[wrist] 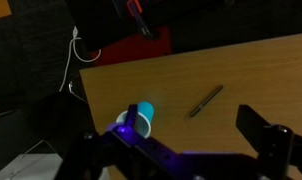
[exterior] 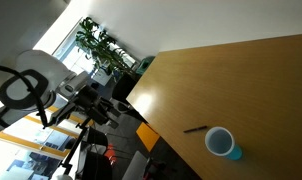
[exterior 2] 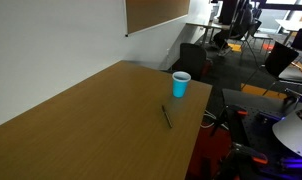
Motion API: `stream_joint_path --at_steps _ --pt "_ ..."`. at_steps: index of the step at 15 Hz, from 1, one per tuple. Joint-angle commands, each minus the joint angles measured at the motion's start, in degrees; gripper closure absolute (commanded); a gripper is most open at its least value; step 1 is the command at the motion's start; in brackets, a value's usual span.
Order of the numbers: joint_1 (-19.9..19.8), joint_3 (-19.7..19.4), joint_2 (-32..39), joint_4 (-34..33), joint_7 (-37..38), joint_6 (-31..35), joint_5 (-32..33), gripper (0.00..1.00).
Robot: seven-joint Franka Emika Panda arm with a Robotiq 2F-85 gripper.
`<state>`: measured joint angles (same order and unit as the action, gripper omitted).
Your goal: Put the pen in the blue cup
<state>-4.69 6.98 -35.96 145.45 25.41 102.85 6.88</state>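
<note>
The dark pen (exterior: 196,128) lies flat on the wooden table (exterior: 241,80), a short way from the light-blue cup (exterior: 222,143), which stands upright near the table's edge. Both also show in an exterior view, the pen (exterior 2: 167,116) and the cup (exterior 2: 180,86). In the wrist view the pen (wrist: 205,101) lies to the right of the cup (wrist: 139,122), apart from it. My gripper (wrist: 191,140) is open and empty, above the table and back from both, its dark fingers on either side of the frame.
The table's edge runs close to the cup, with the floor below. Green plants (exterior: 101,45) and the arm's white body (exterior: 91,95) are off the table. Office chairs (exterior 2: 196,55) stand beyond the cup. A red object (wrist: 141,45) and a white cable (wrist: 76,50) lie on the floor.
</note>
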Motion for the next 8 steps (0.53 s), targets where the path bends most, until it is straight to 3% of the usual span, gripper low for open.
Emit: stream_joint_path --at_steps 1,8 --pt "-0.3 0.3 6.5 -0.3 3.4 10.2 -1.0 0.0" --pt "-0.4 0.3 13.9 4.0 5.5 29.1 0.2 0.0"
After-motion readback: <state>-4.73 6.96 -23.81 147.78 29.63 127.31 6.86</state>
